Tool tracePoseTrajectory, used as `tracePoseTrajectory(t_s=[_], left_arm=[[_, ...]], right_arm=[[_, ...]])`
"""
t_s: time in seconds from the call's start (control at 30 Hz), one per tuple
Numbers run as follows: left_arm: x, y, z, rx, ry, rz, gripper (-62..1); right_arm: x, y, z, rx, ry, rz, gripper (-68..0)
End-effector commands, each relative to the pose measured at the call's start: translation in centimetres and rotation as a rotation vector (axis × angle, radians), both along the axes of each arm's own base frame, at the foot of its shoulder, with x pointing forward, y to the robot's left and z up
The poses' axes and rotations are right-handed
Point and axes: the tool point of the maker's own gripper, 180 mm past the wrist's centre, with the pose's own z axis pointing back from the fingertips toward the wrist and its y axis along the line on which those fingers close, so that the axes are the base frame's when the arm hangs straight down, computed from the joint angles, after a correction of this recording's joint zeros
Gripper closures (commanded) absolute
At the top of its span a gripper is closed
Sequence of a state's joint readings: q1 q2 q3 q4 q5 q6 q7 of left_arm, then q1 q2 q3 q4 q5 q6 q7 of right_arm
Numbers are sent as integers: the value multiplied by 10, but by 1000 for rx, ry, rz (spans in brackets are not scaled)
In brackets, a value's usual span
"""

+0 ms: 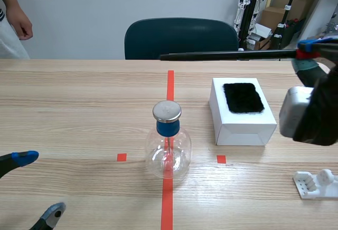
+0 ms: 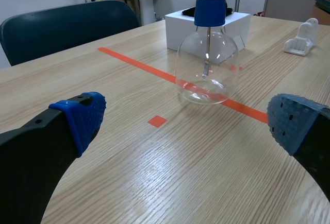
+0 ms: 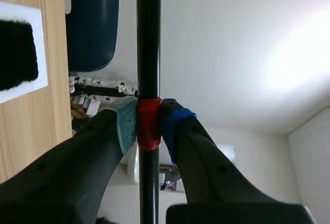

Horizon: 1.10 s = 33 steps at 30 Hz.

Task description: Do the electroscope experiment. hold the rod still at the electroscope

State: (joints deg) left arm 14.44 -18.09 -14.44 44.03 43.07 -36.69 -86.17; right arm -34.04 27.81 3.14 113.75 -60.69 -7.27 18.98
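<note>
Rod (image 1: pixel 227 55) pinched at its red band in my right gripper (image 3: pixel 148 126), level and raised, its tip clear of the electroscope (image 1: pixel 168 140) standing on the centre tape line (image 1: pixel 170 84). My left gripper (image 2: pixel 188 121) sits low near the table (image 1: pixel 79 108), fingers spread wide.

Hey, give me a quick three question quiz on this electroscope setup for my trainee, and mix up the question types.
1. True or false: the rod held by the right gripper touches the electroscope.
2. What lies on the white box? A) a black pad B) a cup C) a pen
3. Fill in: the left gripper is ___ (open or shut).
Key: 1 false; 2 A; 3 open.
</note>
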Motion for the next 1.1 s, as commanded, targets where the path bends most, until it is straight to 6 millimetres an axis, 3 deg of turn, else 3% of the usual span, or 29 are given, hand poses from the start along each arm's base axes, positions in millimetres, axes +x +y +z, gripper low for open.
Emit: tracePoseTrajectory(t_s=[0.0, 0.2, 0.53, 1.07], left_arm=[[2, 3, 14, -39, -54, 5, -623], [2, 3, 14, -39, -54, 5, -623], [2, 3, 14, -39, -54, 5, -623], [2, 3, 14, -39, -54, 5, -623]], right_arm=[[3, 2, 10, -26, -39, 13, -2], [3, 10, -6, -100, -12, 57, -2], [10, -1, -32, -142, 34, 29, -2], [10, -1, -34, -149, 36, 29, -2]])
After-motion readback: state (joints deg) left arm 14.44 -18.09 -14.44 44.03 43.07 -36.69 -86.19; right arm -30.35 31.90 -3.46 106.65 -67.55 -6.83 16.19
